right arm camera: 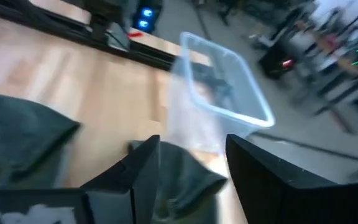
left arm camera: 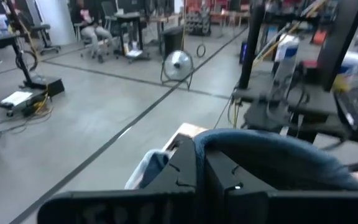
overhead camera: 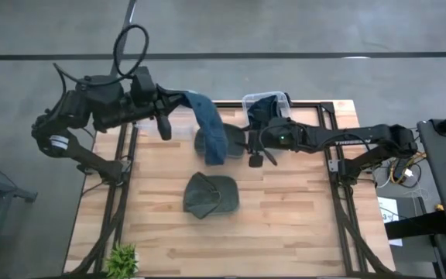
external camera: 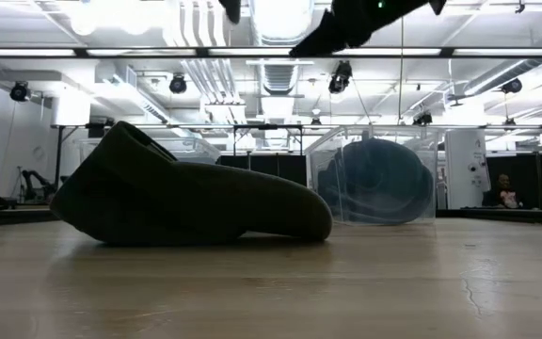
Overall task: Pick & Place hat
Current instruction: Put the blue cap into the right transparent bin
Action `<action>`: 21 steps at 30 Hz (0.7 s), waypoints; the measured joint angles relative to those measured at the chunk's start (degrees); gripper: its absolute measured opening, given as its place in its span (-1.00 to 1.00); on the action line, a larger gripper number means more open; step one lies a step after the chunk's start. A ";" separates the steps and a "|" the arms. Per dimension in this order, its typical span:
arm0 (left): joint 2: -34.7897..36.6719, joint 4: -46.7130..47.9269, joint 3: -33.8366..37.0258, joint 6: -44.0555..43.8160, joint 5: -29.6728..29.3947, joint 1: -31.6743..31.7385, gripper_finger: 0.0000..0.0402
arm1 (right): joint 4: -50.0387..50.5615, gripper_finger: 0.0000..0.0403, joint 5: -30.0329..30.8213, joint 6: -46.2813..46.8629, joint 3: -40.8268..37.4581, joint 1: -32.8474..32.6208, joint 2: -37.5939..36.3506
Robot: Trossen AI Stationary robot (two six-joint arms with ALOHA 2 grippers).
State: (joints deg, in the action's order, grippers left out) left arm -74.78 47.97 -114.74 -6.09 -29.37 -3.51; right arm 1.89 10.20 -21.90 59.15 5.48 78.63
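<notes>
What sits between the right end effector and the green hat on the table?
Nothing visible. In the high view the right end effector, fingers apart, hangs near the table's far side, and the green hat lies nearer the middle with bare wood between them. The blue hat held up by the left end effector hangs off to one side.

Left hand [overhead camera: 183, 99] clamped tight — right hand [overhead camera: 260, 160] spread, fingers pointing mostly sideways — both arms reaching inward.

You're in a robotics lab: bare grey concrete floor [left arm camera: 92, 118], round floor fan [left arm camera: 177, 64], far equipment racks [left arm camera: 291, 56].
</notes>
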 joint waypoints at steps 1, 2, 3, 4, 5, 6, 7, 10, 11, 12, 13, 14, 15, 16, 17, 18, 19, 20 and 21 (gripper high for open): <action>0.00 -1.11 0.00 0.08 0.15 0.00 -1.00 | -1.78 -0.14 1.22 -1.50 -0.96 0.02 0.05; 0.02 -2.23 0.00 0.17 0.23 0.00 -1.00 | -3.39 -0.15 2.33 -2.46 -2.00 0.04 0.15; 0.00 -3.36 0.00 0.27 0.24 0.00 -1.00 | -5.26 -0.16 3.12 -2.83 -3.07 0.04 0.25; 0.00 -4.75 0.00 0.44 0.29 0.00 -1.00 | -7.66 -0.17 3.39 -2.94 -4.04 0.24 0.58; 0.00 -5.82 0.00 0.80 0.36 0.00 -1.00 | -10.06 -0.18 3.44 -2.45 -4.78 0.32 0.96; 0.02 -6.70 0.00 1.40 0.64 0.00 -1.00 | -11.71 -0.18 3.47 -1.22 -5.31 0.51 1.25; 0.02 -7.57 0.00 1.89 1.01 0.00 -1.00 | -12.51 -0.18 3.47 0.08 -5.40 0.59 1.70; 0.02 -9.56 0.00 2.19 1.34 0.00 -1.00 | -15.01 -0.16 3.50 -1.76 -5.27 0.47 2.59; -0.04 -10.33 0.00 2.12 1.38 0.00 -1.00 | -16.17 -0.14 3.50 -3.48 -5.05 0.05 3.02; -0.04 -11.05 0.00 2.09 1.45 0.00 -1.00 | -17.81 -0.13 3.50 -6.06 -4.71 -0.41 3.66; -0.04 -11.48 0.00 2.19 1.47 0.00 -1.00 | -18.75 -0.11 3.50 -9.25 -4.36 -0.85 4.08; -0.07 -11.79 0.00 2.21 1.45 0.00 -1.00 | -19.16 -0.09 3.47 -12.84 -4.09 -1.31 4.37; -0.17 -12.08 0.00 2.21 1.45 0.00 -1.00 | -19.59 -0.06 3.43 -16.69 -3.51 -1.83 5.01; -0.20 -12.24 0.00 2.21 1.44 0.00 -1.00 | -20.57 -0.04 3.20 -20.55 -2.87 -2.20 5.70; -0.21 -12.39 0.00 2.21 1.45 0.00 -1.00 | -20.63 -0.03 2.57 -22.75 -2.44 -2.47 6.41; -0.29 -12.84 0.00 2.22 1.44 0.00 -1.00 | -20.42 -0.01 2.03 -23.88 -2.18 -2.71 7.18; -0.42 -13.72 0.00 2.30 1.41 0.00 -1.00 | -20.64 0.00 1.63 -24.74 -1.69 -2.90 8.24; -0.51 -14.61 0.00 2.62 1.45 0.00 -1.00 | -21.74 0.00 1.35 -25.26 -1.12 -2.96 9.53; -0.69 -15.34 0.00 3.12 1.46 0.00 -1.00 | -22.75 0.01 1.40 -25.39 -0.43 -2.99 10.92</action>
State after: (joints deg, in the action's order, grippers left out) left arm -75.47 32.62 -114.74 -2.97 -27.91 -3.51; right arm -20.86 11.60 -47.29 58.73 2.48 89.56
